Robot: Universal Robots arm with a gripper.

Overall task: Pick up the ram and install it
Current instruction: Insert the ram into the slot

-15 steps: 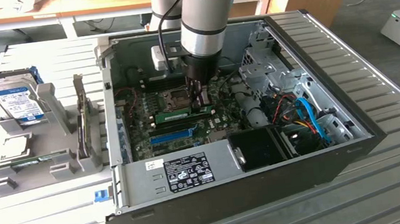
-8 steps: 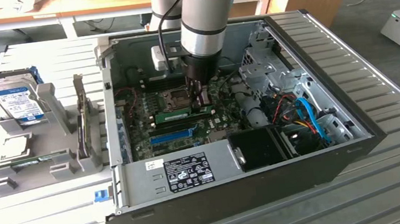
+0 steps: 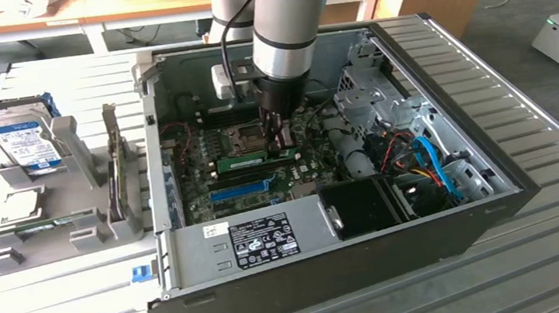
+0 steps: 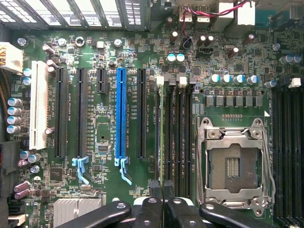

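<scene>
The ram (image 3: 252, 159) is a thin green stick standing on edge in a black memory slot on the motherboard inside the open computer case (image 3: 303, 275). From the wrist view the ram (image 4: 161, 133) appears edge-on as a narrow green strip between black slots. My gripper (image 3: 281, 142) reaches down into the case at the end of the ram toward the exterior view's right. Its black fingers (image 4: 151, 209) are pressed together, shut on that end of the ram, and my gripper (image 4: 162, 199) lines up with the strip.
A bright blue slot (image 4: 121, 114) and a bare processor socket (image 4: 232, 161) flank the memory slots. A black fan shroud (image 3: 368, 205) and cables crowd the case's near right. Outside, a grey rack holds a hard drive (image 3: 23, 144) and an expansion card (image 3: 115, 174).
</scene>
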